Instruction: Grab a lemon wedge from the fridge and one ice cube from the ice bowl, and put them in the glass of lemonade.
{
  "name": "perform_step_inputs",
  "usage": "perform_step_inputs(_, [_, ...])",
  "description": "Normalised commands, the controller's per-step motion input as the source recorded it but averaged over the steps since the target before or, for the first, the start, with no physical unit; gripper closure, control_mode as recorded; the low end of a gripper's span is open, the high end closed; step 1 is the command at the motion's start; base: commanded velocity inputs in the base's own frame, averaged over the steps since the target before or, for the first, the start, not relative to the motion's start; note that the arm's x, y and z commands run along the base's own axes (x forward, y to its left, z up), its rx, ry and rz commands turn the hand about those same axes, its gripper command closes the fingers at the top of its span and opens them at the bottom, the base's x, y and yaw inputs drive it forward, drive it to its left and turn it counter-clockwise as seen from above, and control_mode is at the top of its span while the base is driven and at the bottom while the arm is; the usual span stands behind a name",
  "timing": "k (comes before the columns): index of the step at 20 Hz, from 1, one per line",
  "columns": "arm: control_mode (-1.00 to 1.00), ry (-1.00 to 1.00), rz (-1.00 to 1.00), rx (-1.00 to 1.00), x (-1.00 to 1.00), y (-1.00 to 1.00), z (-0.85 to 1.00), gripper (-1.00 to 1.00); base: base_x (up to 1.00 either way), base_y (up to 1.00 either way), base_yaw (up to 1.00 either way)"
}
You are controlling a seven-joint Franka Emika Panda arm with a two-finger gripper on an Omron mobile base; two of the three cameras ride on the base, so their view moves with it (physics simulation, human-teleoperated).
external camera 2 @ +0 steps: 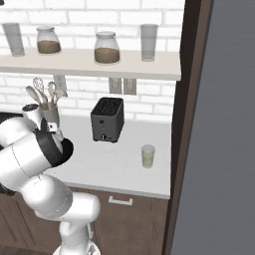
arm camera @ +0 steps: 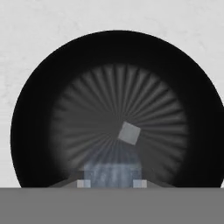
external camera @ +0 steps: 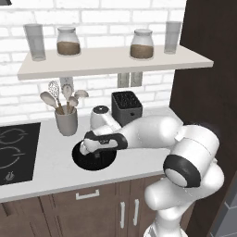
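Note:
The black ice bowl [external camera: 104, 163] [arm camera: 35, 131] sits on the white counter, left of the toaster. My gripper [external camera: 85, 150] [arm camera: 110, 183] hangs just over the bowl, shut on a pale grey-blue ice cube [arm camera: 111, 171] between its tips. A second ice cube [arm camera: 129, 133] lies loose on the bowl's floor. The glass of lemonade [external camera 2: 148, 156] stands on the counter at the right, near the dark side panel. The fridge [external camera 2: 231, 129] shows as a flat grey face at the far right. The lemon wedge is out of view.
A black toaster [external camera: 126, 106] [external camera 2: 107, 119] stands behind the bowl, a grey utensil crock [external camera: 66, 121] to its left and the stovetop [external camera: 16, 152] further left. A shelf [external camera: 115, 62] with jars and tall glasses hangs overhead. Open counter lies between toaster and lemonade.

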Motion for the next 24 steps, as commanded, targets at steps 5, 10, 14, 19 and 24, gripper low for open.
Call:
perform_step_inputs(5, [-1.0, -0.14, 0.0, 0.05, -0.02, -0.04, 0.25, 1.0, 0.0, 0.0, 0.0])
perform_step_inputs(10, [-1.0, -0.06, -0.01, -0.06, -0.11, -0.06, 0.43, 1.0, 0.0, 0.0, 0.0])
perform_step_inputs(14, [-1.0, 0.0, -0.07, -0.11, 0.0, -0.54, 0.56, 1.0, 0.0, 0.0, 0.0])
perform_step_inputs(19, [-1.0, 0.0, -0.11, -0.12, 0.0, -0.81, 0.88, 1.0, 0.0, 0.0, 0.0])
perform_step_inputs(24, [-1.0, 0.0, -0.13, -0.04, 0.0, -0.99, 0.35, 1.0, 0.0, 0.0, 0.0])
